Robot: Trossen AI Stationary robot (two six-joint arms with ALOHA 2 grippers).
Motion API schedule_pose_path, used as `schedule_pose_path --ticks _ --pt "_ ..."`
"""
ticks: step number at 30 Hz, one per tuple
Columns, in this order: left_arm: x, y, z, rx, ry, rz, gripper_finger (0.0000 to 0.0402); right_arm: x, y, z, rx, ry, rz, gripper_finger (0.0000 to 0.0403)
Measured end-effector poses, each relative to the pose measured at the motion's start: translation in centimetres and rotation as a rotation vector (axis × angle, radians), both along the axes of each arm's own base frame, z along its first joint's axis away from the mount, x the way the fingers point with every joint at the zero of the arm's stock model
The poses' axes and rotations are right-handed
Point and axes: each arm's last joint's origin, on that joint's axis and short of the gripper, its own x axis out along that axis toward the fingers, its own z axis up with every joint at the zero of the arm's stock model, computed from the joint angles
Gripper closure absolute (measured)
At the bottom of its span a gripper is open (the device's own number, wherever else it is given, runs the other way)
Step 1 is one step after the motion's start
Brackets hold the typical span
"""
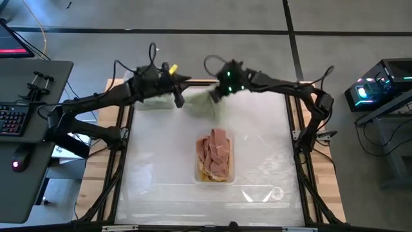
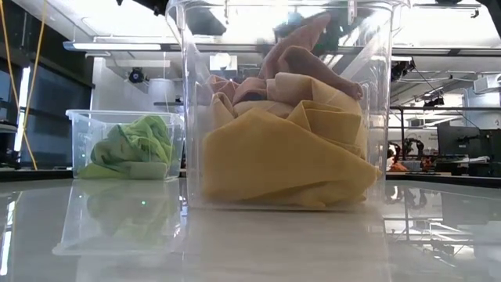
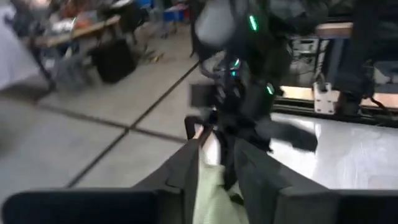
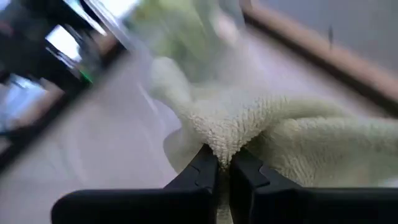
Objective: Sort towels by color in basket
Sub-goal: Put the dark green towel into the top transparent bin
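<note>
The right gripper [image 4: 224,163] has its fingers pressed together on a fold of a pale sage green towel [image 4: 298,134], pinching it at the far middle of the table [image 1: 154,174]. The left gripper [image 1: 178,98] sits just to the left of it with the same pale cloth between its fingers, though whether they grip or stand loose cannot be told. Nearer, at the table's centre, a clear bin [image 1: 230,169] holds salmon pink towels [image 1: 215,149] over mustard yellow towels [image 2: 282,160], and a far-left bin [image 2: 78,133] holds lime green towels [image 2: 133,145].
</note>
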Motion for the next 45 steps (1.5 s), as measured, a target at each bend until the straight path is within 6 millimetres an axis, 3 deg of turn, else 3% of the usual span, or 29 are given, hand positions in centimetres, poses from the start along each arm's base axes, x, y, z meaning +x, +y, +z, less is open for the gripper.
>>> schedule_pose_path --ticks 6,11,15,20,25,30,34,37,38,42,45 --pt "-0.4 1.3 1.4 0.160 0.006 -0.181 0.0236 1.3 -0.1 8.6 -0.145 -0.227 0.028 0.0398" --pt "-0.7 2.4 1.4 0.171 0.003 -0.168 0.0173 1.7 1.3 13.1 -0.258 -0.340 0.108 0.0396" --pt "-1.0 3.0 1.4 0.107 -0.032 -0.137 0.0139 2.1 2.3 14.5 -0.317 -0.414 0.208 0.0398" --pt "-0.7 3.6 0.9 -0.014 -0.071 -0.110 0.0130 2.8 2.7 14.8 -0.295 -0.518 0.332 0.0398" --pt "0.6 3.7 0.4 -0.033 -0.109 -0.292 0.0131 3.8 2.7 13.9 -0.246 -0.529 0.356 0.0398" --pt "0.9 3.2 1.2 -0.077 -0.207 -0.353 0.0169 4.1 2.8 13.9 -0.252 -0.535 0.339 0.0385" --pt "-0.2 3.2 2.2 -0.015 -0.230 -0.332 0.0268 3.8 2.3 14.5 -0.255 -0.580 0.304 0.0337" --pt "-1.8 3.3 3.3 0.030 -0.242 -0.290 0.0364 3.5 1.8 15.5 -0.276 -0.630 0.294 0.0295" --pt "-2.6 3.3 3.7 0.037 -0.254 -0.254 0.0379 3.3 1.5 16.0 -0.290 -0.639 0.281 0.0283" --pt "-6.5 3.0 5.6 0.121 -0.250 0.060 0.0373 2.1 0.5 18.5 -0.414 -0.682 0.255 0.0256" --pt "-9.1 3.0 5.9 0.229 -0.120 0.288 0.0376 1.3 -0.2 19.8 -0.491 -0.696 0.246 0.0253"
